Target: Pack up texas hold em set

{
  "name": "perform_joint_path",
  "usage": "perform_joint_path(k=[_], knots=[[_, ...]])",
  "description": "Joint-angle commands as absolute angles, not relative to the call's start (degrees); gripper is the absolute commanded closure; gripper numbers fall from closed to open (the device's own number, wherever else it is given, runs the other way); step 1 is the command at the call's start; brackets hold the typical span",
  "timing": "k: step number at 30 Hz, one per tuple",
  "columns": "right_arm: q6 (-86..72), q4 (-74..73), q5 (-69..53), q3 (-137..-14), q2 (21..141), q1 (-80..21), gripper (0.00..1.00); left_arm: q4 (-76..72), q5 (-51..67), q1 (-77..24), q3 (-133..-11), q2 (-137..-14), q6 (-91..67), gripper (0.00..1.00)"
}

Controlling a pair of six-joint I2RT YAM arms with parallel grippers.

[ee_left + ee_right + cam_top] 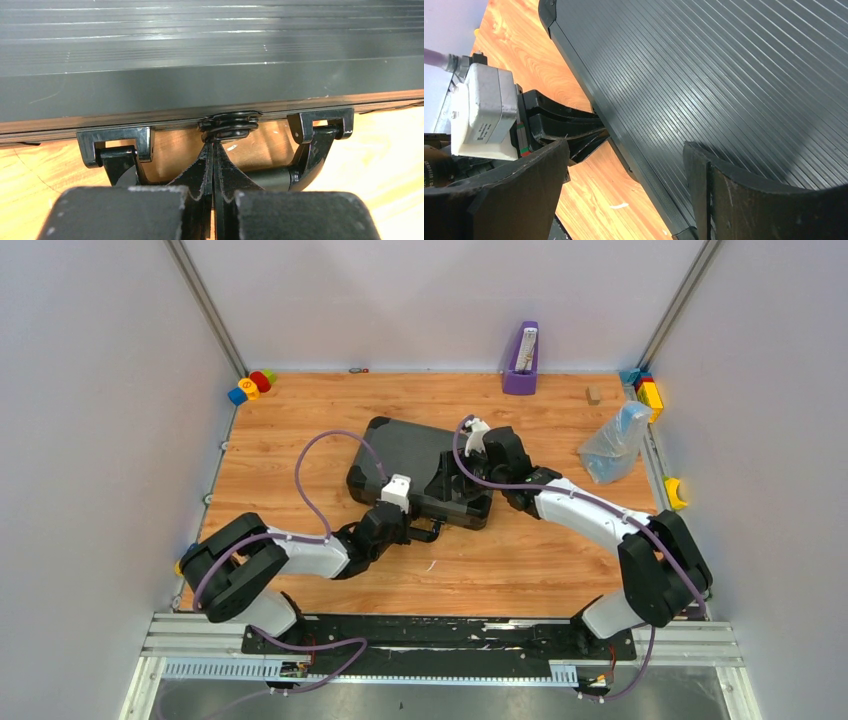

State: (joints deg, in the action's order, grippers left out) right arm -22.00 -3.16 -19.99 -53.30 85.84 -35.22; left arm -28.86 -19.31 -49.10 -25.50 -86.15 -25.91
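The texas hold em set's dark grey ribbed case lies shut on the wooden table. My left gripper is shut with nothing between its fingers. Its tips press against the case's front edge, midway between the two brackets of the black handle. My right gripper stands open over the case's near right part. One finger hovers above the lid and the other finger is off the front edge, over the table.
A purple metronome stands at the back wall. A clear plastic bag lies right of the case, with a small wooden block behind it. Coloured toy blocks sit at the back left and back right.
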Motion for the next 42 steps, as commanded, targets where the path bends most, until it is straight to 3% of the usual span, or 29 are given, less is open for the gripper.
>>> perform_joint_path(k=[1,5,12,14,16,18,19,20,23,26,30,33,36,39,42], knots=[[-23.3,-17.7,-21.0,-49.5,88.4,-36.4,0.14,-33.9,-22.3,-48.5,-22.4,-87.4,-21.2,1.0],[-24.0,-19.2,-17.8,-49.8,82.6,-36.4,0.14,-31.6,-20.8,-48.5,-19.8,-77.7,-23.3,1.0],[-26.2,-17.9,-0.8,-45.0,65.1,-36.3,0.11,-9.7,-24.4,-48.2,-19.8,-52.4,-25.7,1.0],[-26.3,-15.1,7.3,-41.0,57.6,-36.3,0.11,-3.5,-26.1,-47.4,-20.0,-45.1,-26.2,0.89],[-24.5,-8.5,11.7,-34.6,47.7,-36.1,0.1,2.8,-27.8,-46.3,-20.9,-38.1,-26.6,0.7],[-22.1,0.0,14.2,-28.0,37.9,-35.6,0.07,6.6,-28.7,-46.0,-22.1,-32.6,-25.3,0.24],[-20.2,4.9,14.6,-24.2,33.9,-35.5,0.07,7.0,-27.2,-45.9,-23.0,-31.1,-23.2,0.06],[-18.5,10.4,15.2,-20.5,29.9,-35.5,0.06,7.2,-25.9,-45.9,-23.3,-28.5,-20.8,0.02],[-12.9,23.5,17.2,-12.3,26.1,-35.5,0.0,5.1,-26.3,-45.9,-24.0,-25.8,-15.6,0.0],[-7.7,25.0,19.4,-11.1,27.8,-35.2,0.0,2.7,-35.1,-45.8,-23.8,-26.7,-7.9,0.0],[-1.7,30.9,27.3,-10.0,35.3,-34.4,0.0,-11.8,-38.7,-44.7,-18.4,-29.4,6.9,0.0],[1.5,34.5,28.0,-10.3,41.3,-30.0,0.0,-24.1,-36.0,-38.6,-14.3,-35.3,9.0,0.0],[-6.9,34.5,19.4,-10.1,44.7,-14.7,0.0,-26.7,-27.5,-27.1,-15.0,-39.9,6.2,0.02],[-12.2,41.8,8.0,-7.7,50.1,1.1,0.01,-38.6,-23.9,-19.8,-11.8,-46.8,8.8,0.01],[-8.6,45.6,1.7,-8.9,59.1,2.0,0.0,-41.6,-16.2,-9.3,-12.7,-55.1,4.7,0.03]])
